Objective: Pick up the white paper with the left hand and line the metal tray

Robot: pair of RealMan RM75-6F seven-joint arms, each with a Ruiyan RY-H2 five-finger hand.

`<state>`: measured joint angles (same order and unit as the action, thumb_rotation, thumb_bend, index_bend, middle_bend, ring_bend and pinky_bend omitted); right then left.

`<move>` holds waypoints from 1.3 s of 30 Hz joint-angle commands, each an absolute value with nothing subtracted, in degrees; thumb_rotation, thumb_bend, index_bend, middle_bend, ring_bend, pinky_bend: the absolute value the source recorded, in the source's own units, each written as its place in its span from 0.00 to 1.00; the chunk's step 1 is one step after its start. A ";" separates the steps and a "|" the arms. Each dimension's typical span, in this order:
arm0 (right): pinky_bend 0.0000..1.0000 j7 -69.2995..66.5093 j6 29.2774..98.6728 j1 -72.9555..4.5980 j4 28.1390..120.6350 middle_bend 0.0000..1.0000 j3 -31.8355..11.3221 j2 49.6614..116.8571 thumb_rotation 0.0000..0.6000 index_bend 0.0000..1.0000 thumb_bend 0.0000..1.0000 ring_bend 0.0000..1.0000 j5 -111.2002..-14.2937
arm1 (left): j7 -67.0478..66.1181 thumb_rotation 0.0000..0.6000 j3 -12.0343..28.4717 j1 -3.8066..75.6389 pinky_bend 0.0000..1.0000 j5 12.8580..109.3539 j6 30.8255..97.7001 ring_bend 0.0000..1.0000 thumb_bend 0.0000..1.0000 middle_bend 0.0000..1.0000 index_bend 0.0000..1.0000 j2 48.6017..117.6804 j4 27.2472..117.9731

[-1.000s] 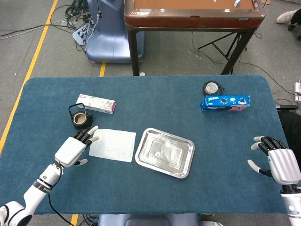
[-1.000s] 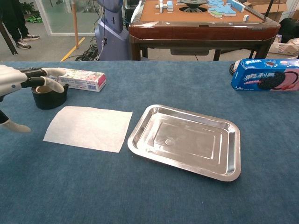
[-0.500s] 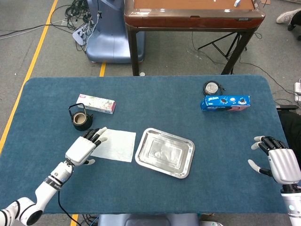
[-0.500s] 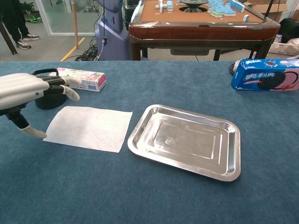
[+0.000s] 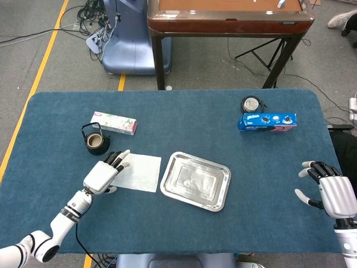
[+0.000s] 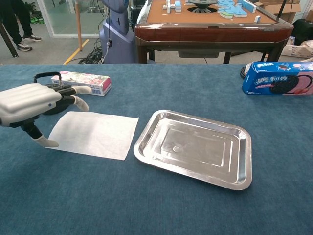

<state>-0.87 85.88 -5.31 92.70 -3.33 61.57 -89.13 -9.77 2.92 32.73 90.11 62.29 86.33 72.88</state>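
On the blue felt-covered table [image 5: 184,111], your left hand [image 5: 105,173] hovers over the near-left edge of the flat white paper sheet [image 6: 95,134], fingers spread and holding nothing. The sheet lies flat just left of the rectangular metal tray [image 6: 194,147], near it but not touching. At the table's far right, your right hand [image 5: 329,191] rests with fingers apart, also holding nothing.

Your step now appears to be the grasp. A thin sheet lying flat on felt probably gives little to catch, so you might bring the fingertips down on the edge nearest the hand and pinch up a corner between thumb and finger rather than press on the middle, which would likely only slide or crumple it. Lift it clear before you carry it right, so the trailing edge does not snag the tray's raised rim.

From above, the head view shows both hands, plus a small black teapot and a small floral box [image 5: 114,122] behind the paper. From table level, the chest view shows the thumb tip [image 6: 48,142] low at the sheet's corner and the blue cookie box [image 6: 278,78], but misses the right hand entirely.
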 commanded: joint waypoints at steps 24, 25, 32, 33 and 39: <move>0.31 -0.74 85.79 -5.34 92.82 0.32 -3.27 61.56 1.00 0.45 0.20 0.24 -89.16 | -10.28 1.00 0.25 32.48 0.08 90.26 63.65 0.00 0.04 0.00 0.18 90.09 63.32; 0.31 -0.75 85.82 -5.33 92.83 0.32 -3.27 61.55 1.00 0.45 0.20 0.24 -89.18 | -10.12 1.00 0.17 32.42 0.08 90.26 63.73 0.00 0.04 0.00 0.16 90.21 63.05; 0.31 -0.70 85.84 -5.32 92.87 0.32 -3.27 61.56 1.00 0.45 0.20 0.24 -89.18 | -9.66 1.00 -0.43 32.13 0.08 90.34 63.98 0.00 0.04 0.00 0.04 91.22 60.56; 0.31 -0.66 85.82 -5.32 92.86 0.32 -3.27 61.58 1.00 0.45 0.20 0.24 -89.16 | -9.57 1.00 -0.46 32.10 0.08 90.31 63.99 0.00 0.04 0.00 0.03 91.35 60.31; 0.31 -0.63 85.73 -5.36 92.87 0.32 -3.26 61.62 1.00 0.45 0.20 0.24 -89.15 | -8.95 1.00 -0.53 31.96 0.08 90.11 64.18 0.00 0.04 0.00 0.02 92.38 58.65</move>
